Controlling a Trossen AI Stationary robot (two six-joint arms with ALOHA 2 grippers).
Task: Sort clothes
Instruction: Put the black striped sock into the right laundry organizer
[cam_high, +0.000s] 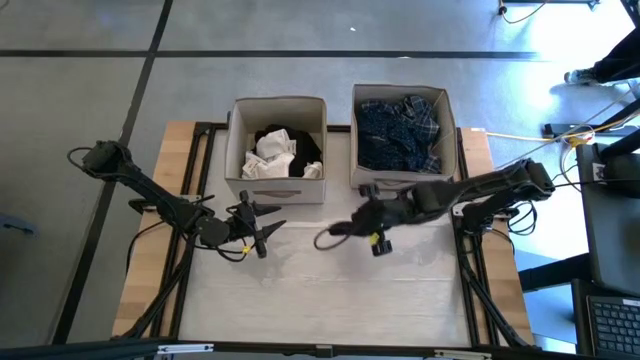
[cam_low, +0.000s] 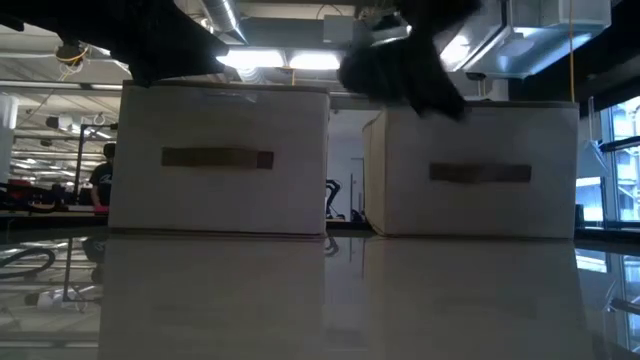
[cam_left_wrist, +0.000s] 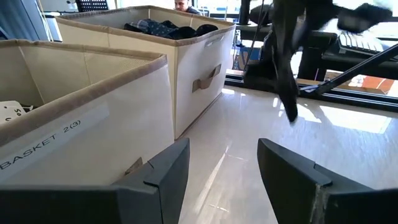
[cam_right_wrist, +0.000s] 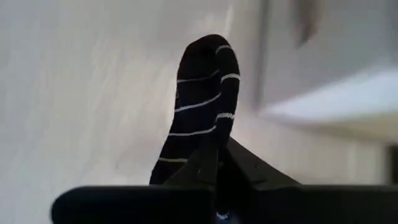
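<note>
My right gripper (cam_high: 350, 228) is shut on a black sock with thin white stripes (cam_right_wrist: 202, 93), above the table in front of the right beige box (cam_high: 402, 180). The sock also shows in the high view (cam_high: 326, 238) and in the left wrist view (cam_left_wrist: 287, 93). My left gripper (cam_high: 268, 228) is open and empty in front of the left beige box (cam_high: 275, 190), its fingers pointing toward the right arm. The left box holds white and black clothes (cam_high: 272, 152). The right box holds blue plaid and dark navy patterned clothes (cam_high: 400, 135). My right gripper pinches the striped sock near one end (cam_right_wrist: 214, 146) between its two fingers. The fingers come from the table's right side. The rest of the sock reaches out past the fingertips and hangs down (cam_left_wrist: 291, 112), clear of the table.
The two beige boxes stand side by side at the table's far side, a narrow gap between them. The white tabletop (cam_high: 330, 290) lies bare toward the near edge. The room beyond shows desks and a person (cam_low: 102, 180) far off.
</note>
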